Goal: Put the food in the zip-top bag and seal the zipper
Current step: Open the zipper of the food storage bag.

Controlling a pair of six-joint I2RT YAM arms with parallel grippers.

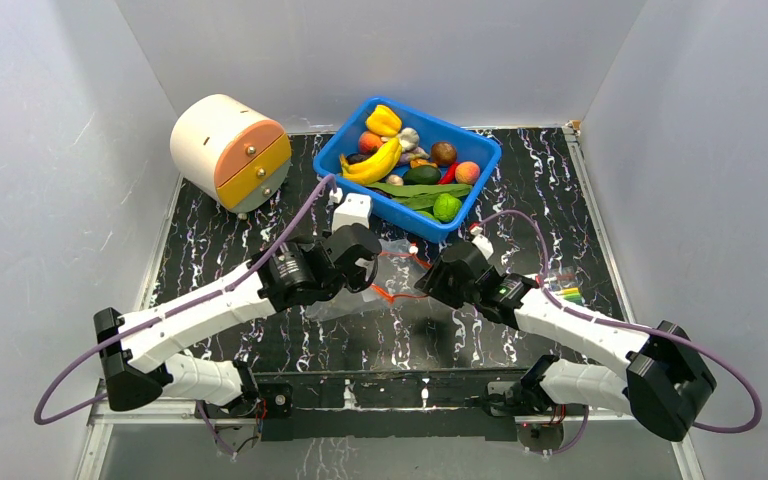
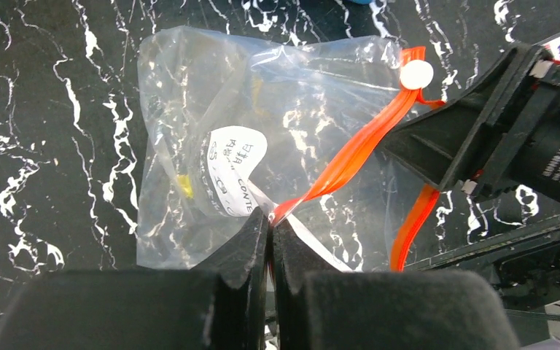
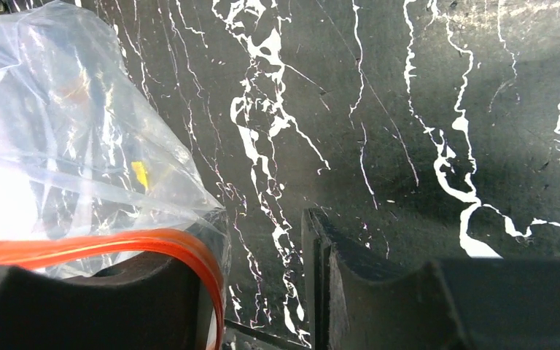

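Where the black, white-veined surface [image 1: 430, 335] reaches its far edge, a round cream drum [image 1: 225, 150] with orange and yellow drawer fronts sits at the left. A blue bin [image 1: 484, 178] stands at the far centre, set at an angle. Between the two arms, nearer than the bin, the clear zip-top bag [image 2: 262, 117] is held up by its mouth above the surface. None of the toy food shows inside it, though a white printed label [image 2: 233, 164] and a small yellow patch show behind the plastic. The left claw [image 2: 270, 230] is fully closed, its two fingers pressed together and pinching the orange-red zipper [image 2: 357, 149] at the bag's mouth. The right claw [image 3: 262, 219] stands partly open at the other side of the mouth. The zipper strip curls over one of its fingers, and only bare surface shows in the gap between them; whether it grips the plastic I cannot tell. All the food is in the bin: a yellow banana [image 1: 372, 165], long green leaves [image 1: 415, 190], a green lime [image 1: 447, 207] and an orange-pink peach [image 1: 467, 172] among the other pieces. A small white slider [image 2: 416, 74] sits at the far end of the zipper.
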